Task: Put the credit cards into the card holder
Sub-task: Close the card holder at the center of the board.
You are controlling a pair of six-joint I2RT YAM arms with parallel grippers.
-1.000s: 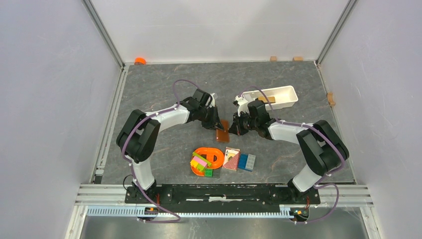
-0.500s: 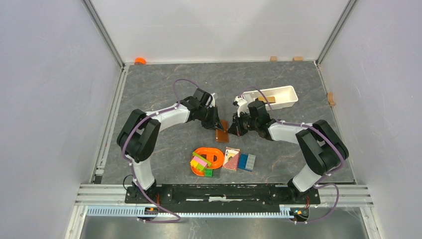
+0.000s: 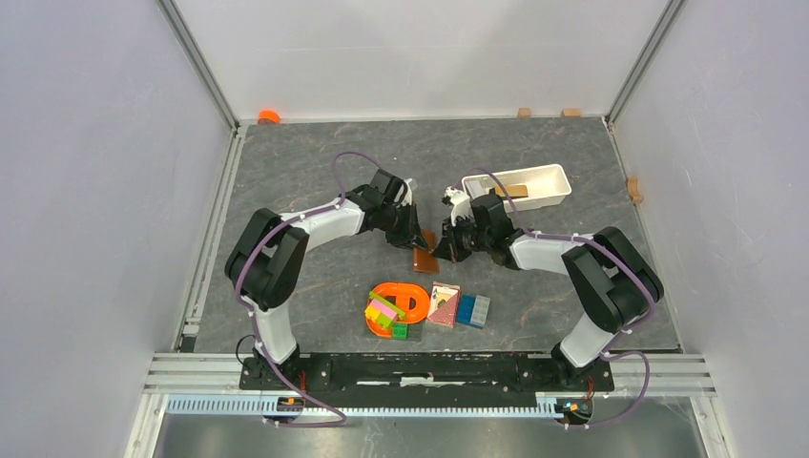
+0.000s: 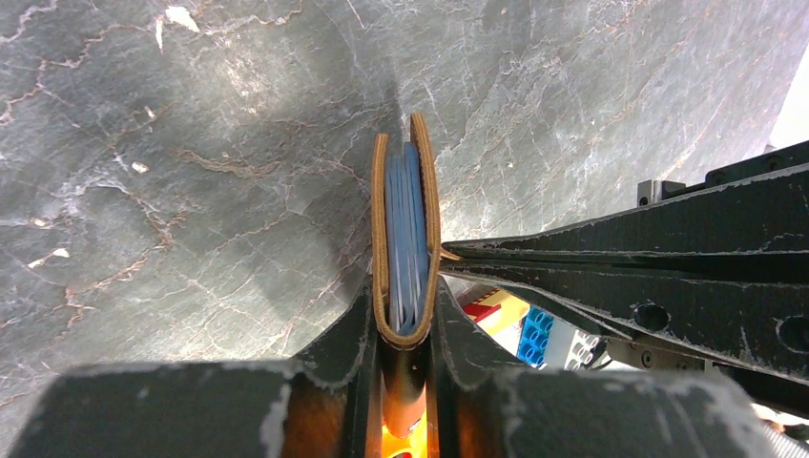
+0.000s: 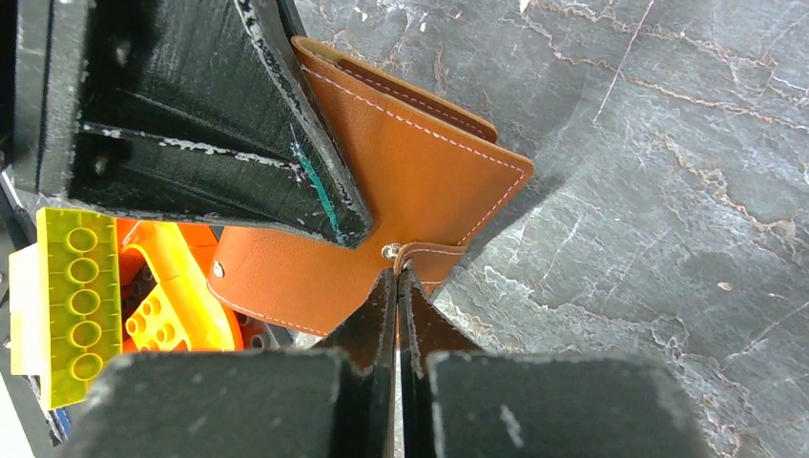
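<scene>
Two grips: left jaws clamp card holder, right jaws pinch clasp tab.

bright, even light from overhead. the pale walls look flat and a bit washed out. top view is sharp, shadows under the arms are soft. in the 2 wrist views the tabletop is crisp with a slight sheen, the bottom edge goes blurry, and the card holder throws a soft shadow.
</scene>
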